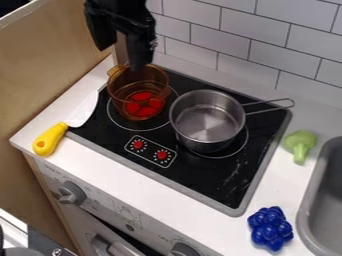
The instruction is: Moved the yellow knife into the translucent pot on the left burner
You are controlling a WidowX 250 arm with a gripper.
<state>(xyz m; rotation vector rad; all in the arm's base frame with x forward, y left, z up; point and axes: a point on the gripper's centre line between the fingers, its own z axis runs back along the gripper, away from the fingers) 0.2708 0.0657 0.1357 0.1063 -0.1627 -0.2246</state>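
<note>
one black hand (121, 56), released, fingers apart, above the translucent pot (120, 106). one yellow-handled knife (51, 138), lying on the worktop (127, 182) at the edge of the stove (194, 175).

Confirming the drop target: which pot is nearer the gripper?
The amber pot. The gripper hangs by its rear rim, and it's see-through; the metal pot is opaque and farther off.

Arm (120, 6) above the tool (120, 59) cut off by the top edge, part of the amber pot's (120, 102) far rim hidden behind the tool, grey sink (304, 207) cut off at right, front-panel markings (128, 212) too small to read.
</note>
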